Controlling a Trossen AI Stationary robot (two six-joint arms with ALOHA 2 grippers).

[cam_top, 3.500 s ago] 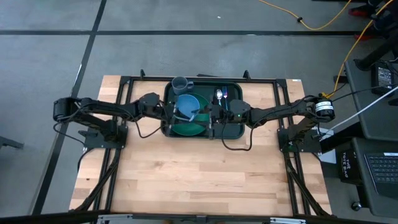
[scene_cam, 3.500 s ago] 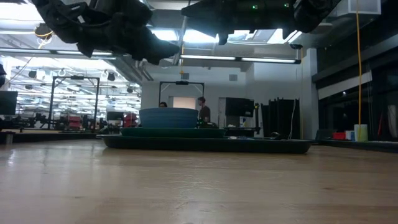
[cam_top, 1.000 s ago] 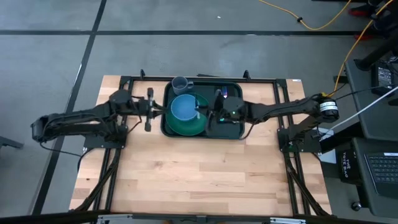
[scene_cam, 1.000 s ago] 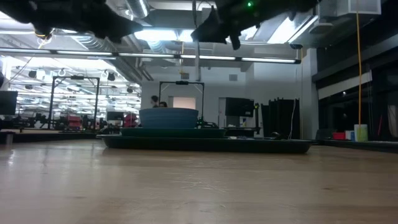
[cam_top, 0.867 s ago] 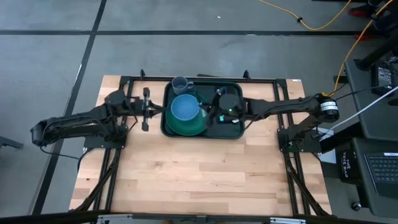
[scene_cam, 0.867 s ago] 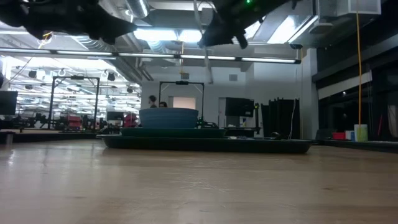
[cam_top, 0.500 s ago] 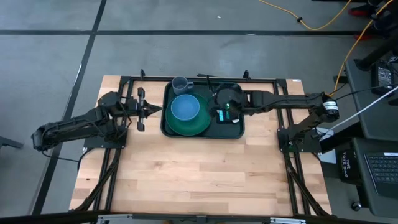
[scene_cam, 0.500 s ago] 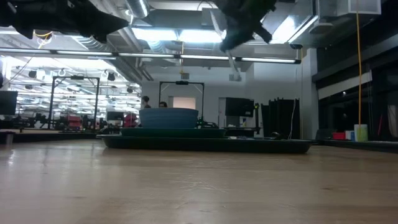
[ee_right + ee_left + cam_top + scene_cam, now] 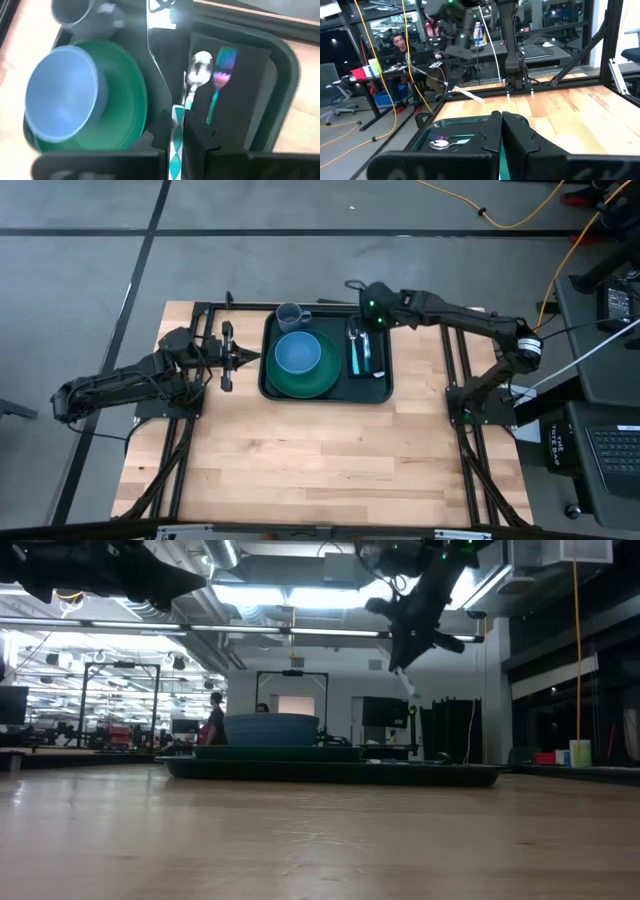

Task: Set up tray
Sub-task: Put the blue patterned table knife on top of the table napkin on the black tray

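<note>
The dark green tray point(image 9: 268, 385) lies at the table's far middle. On it sit a blue bowl point(image 9: 298, 353) on a round green plate point(image 9: 305, 383), a grey cup point(image 9: 290, 315), and a black napkin point(image 9: 240, 95) with a spoon point(image 9: 200, 65) and a fork point(image 9: 222, 65). My right gripper point(image 9: 352, 288) hangs above the tray's far edge, shut on a slim utensil point(image 9: 176, 135) with a white-and-teal handle. My left gripper point(image 9: 252, 357) is shut with nothing in it, level, just left of the tray. My right gripper pinches the utensil's patterned handle point(image 9: 176, 131) between its two fingers, which lie along it. The slim end point(image 9: 152, 55) sticks out past the fingertips. The utensil point(image 9: 407, 686) slants down below the gripper, lifted well clear of the tray.
Black frame rails point(image 9: 440, 310) run round the table's far half. The near half is bare wood point(image 9: 320, 470). A person point(image 9: 215, 718) moves in the room beyond.
My right gripper has come down from over the napkin and swung toward the table's far edge, turning as it went, with the utensil in its fingers. My left gripper has drawn back a little toward the table's left edge.
</note>
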